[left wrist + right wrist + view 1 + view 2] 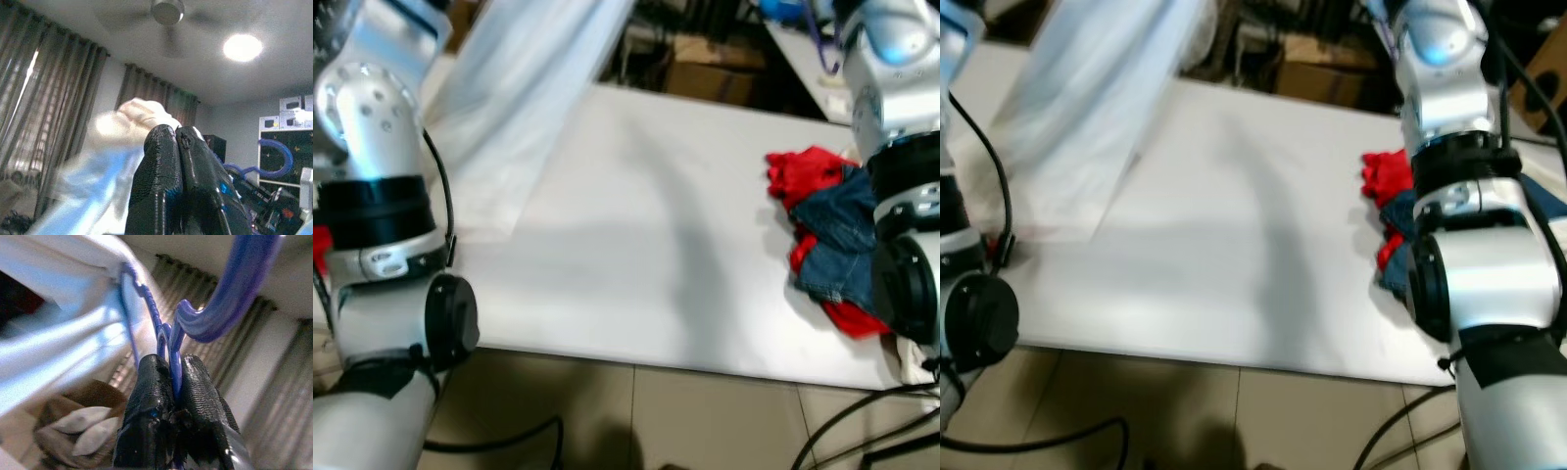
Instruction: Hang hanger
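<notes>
Right wrist view: right hand (172,382) clamped tight on blue hanger (215,303) neck, hook kept free for hanging.
Left hand (178,147) pinches the pale garment (132,122) beside that hanger, holding it off the worktop (636,225).

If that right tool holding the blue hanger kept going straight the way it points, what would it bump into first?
Probably nothing close. The right tool, shut on the blue hanger, points up past its hook toward the ceiling and grey curtains; depth is unclear.

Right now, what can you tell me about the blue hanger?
The hanger is blue and looks like thin plastic, with a thick curved hook on top and ridged, sloping arms. The right gripper pinches it at the neck, just below the hook, holding it up in the air. A pale white garment hangs over its arms. The left gripper is shut on that same cloth.
</notes>
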{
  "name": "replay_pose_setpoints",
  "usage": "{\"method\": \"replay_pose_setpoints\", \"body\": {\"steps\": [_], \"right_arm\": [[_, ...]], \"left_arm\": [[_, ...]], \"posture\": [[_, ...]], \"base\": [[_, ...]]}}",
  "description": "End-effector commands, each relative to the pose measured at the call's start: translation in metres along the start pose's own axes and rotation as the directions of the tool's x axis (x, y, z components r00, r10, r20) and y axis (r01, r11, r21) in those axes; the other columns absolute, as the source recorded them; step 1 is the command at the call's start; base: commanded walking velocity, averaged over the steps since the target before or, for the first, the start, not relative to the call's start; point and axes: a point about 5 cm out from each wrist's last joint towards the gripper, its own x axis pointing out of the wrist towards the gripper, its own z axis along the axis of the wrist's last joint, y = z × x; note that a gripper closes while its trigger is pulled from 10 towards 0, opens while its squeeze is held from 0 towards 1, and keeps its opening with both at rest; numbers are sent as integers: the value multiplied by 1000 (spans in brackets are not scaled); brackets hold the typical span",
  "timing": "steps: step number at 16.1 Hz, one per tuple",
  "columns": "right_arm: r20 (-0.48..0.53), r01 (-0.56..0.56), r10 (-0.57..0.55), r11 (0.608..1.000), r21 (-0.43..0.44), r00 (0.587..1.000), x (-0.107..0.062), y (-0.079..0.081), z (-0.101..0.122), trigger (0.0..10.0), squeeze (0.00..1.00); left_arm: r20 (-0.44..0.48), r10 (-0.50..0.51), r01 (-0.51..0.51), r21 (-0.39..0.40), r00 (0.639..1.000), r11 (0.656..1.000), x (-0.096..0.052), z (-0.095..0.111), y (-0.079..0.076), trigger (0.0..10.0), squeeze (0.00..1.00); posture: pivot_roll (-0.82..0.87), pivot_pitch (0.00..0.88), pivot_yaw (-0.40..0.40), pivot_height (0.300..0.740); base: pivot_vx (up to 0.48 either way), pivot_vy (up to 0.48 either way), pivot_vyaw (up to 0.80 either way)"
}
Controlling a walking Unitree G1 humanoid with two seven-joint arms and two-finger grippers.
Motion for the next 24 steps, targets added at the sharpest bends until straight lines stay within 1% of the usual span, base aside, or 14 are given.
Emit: {"method": "replay_pose_setpoints", "body": {"steps": [1,2,4,6,8,12,13,14,15,17,20,21,22,24], "right_arm": [[-19,-150,152,985,82,988,-4,19,-12,10000,0],[-58,-344,349,935,90,935,-19,41,-31,10000,0],[-123,-638,649,761,120,751,-70,78,-65,10000,0],[-155,-753,777,629,192,610,-120,97,-81,10000,0],[-154,-793,827,562,235,540,-147,99,-80,10000,0],[-147,-828,874,486,281,463,-170,85,-61,10000,0],[-161,-833,883,469,295,440,-178,81,-58,10000,0],[-183,-828,882,471,305,434,-184,76,-56,10000,0],[-207,-813,871,490,316,445,-188,71,-55,10000,0],[-234,-768,849,528,364,473,-195,67,-52,10000,0],[-283,-703,831,557,442,480,-209,63,-50,10000,0],[-306,-673,820,572,468,484,-213,61,-50,10000,0],[-327,-645,807,590,486,492,-216,58,-50,10000,0],[-425,-526,713,699,484,557,-221,51,-52,10000,0]], "left_arm": [[-22,48,-47,25,999,999,-9,-1,8,10000,0],[-74,104,-100,57,992,993,-19,-12,16,10000,0],[-237,232,-193,174,943,966,-54,-47,32,10000,0],[-427,349,-240,290,834,926,-95,-86,46,10000,0],[-555,377,-215,336,742,917,-124,-113,49,10000,0],[-696,435,-139,440,571,887,-157,-132,59,10000,0],[-737,433,-149,420,519,895,-165,-132,62,10000,678],[-792,391,-127,378,469,917,-173,-131,61,10000,1000],[-850,333,-55,342,408,938,-183,-127,59,10000,1000],[-913,188,53,221,362,974,-196,-110,53,10000,1000],[-916,-23,181,54,400,982,-205,-70,48,10000,1000],[-882,-19,154,61,472,986,-199,-52,53,10000,643],[-843,-10,127,69,538,989,-193,-37,56,10000,0],[-710,76,15,121,700,993,-172,-16,66,10000,0]], "posture": [[61,0,-100,740],[51,0,-86,740],[40,0,-72,740],[34,0,-64,740],[31,0,-65,740],[31,0,-67,740],[32,0,-69,740],[32,0,-69,740],[34,0,-70,740],[36,0,-73,740],[50,0,-88,740],[53,0,-91,740],[60,0,-99,740],[70,0,-110,740]], "base": [[416,0,0],[412,0,0],[396,0,0],[176,0,0],[0,0,0],[0,0,0],[0,0,0],[0,0,0],[0,0,0],[0,0,0],[0,0,0],[0,0,0],[0,0,0],[0,0,0]]}}
